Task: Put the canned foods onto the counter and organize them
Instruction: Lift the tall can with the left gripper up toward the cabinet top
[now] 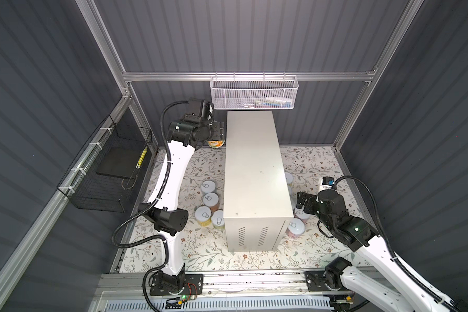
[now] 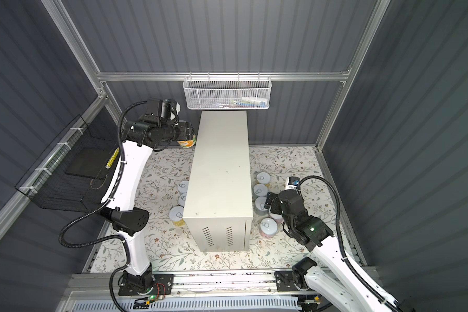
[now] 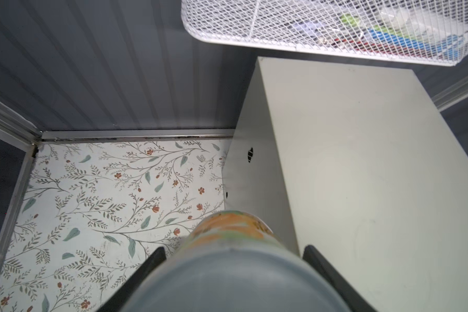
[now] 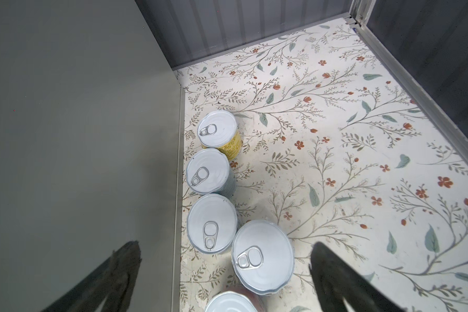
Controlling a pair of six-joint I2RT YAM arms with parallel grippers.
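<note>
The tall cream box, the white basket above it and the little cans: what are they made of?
The box is probably painted sheet metal, matte cream, with sharp folded edges and punched vent slits. The basket looks like white-coated wire mesh; you can see through it. The cans are likely metal, with dull silvery pull-tab lids and printed labels.

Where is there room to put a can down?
The whole counter top is bare, from the basket end to the vent end. The floor is bare between the vent end and the front rail, and in both back corners. It is crowded along both long sides of the counter, where cans stand close together.
</note>
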